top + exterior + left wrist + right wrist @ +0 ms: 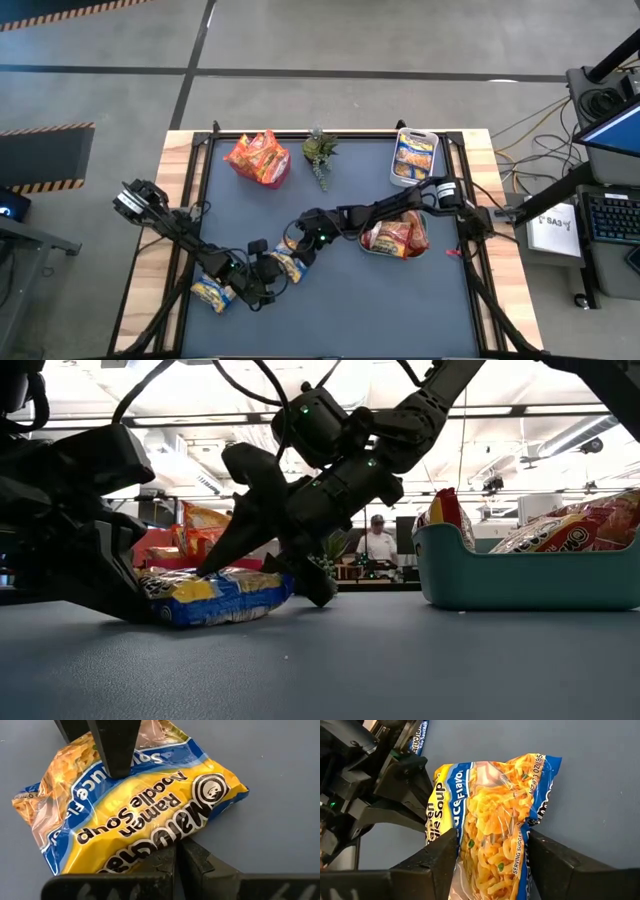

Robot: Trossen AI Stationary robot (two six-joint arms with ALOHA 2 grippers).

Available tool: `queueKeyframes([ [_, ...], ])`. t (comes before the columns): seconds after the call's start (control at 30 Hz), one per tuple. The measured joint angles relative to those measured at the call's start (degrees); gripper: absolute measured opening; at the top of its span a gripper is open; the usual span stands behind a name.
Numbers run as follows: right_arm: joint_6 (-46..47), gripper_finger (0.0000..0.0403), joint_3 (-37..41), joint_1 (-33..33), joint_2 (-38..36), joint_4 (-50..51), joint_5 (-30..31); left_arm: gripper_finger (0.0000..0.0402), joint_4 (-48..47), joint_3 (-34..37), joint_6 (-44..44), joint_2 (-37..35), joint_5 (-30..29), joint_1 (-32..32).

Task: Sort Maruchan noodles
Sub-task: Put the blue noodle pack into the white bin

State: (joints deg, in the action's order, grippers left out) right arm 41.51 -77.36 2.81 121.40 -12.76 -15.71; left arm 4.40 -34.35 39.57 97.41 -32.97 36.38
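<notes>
One yellow-and-blue Maruchan noodles packet [287, 265] lies on the dark table between my two grippers. My left gripper [262, 275] is shut at the packet's left side. My right gripper [297, 252] reaches in from the far right, one finger on top of the same packet [490, 795], the other at its edge. A second yellow-and-blue packet [212, 293] lies flat near the table's left edge. Orange and red packets [258, 157] lie piled at the far left. My left gripper pinches the packet's long edge [162, 854], the one along the brand name, between its shut fingertips, slanting down from the table's left. The packet's underside [215, 618] rests on the table. My right gripper has the packet between its two fingers [445, 855], one on its top, the other at its edge away from my left gripper. The fingers slant down from the far right and lie across the packet. In the low view one fingertip [212, 560] sits on the packet's top, the other [315, 585] at its right end.
A teal bin [520, 575] with red packets [395, 237] stands right of the grippers. A white tray [415, 157] with yellow packets is at the far right, and a small green plant [320, 155] at the far middle. A person shows in the room behind.
</notes>
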Motion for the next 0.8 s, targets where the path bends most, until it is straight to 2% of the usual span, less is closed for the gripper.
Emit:
queueKeyframes([
  [0.2, -0.3, 0.0187, -0.1, -0.4, 0.0, -0.3, -1.4, 0.0, 0.0, 0.0, 0.0, 0.0, 0.0, 0.0],
  [0.8, -0.3, 0.0182, -0.1, -0.7, 0.0, -0.2, -2.2, 0.0, -0.3, -0.1, 0.8, -0.3, -0.6, 0.0],
])
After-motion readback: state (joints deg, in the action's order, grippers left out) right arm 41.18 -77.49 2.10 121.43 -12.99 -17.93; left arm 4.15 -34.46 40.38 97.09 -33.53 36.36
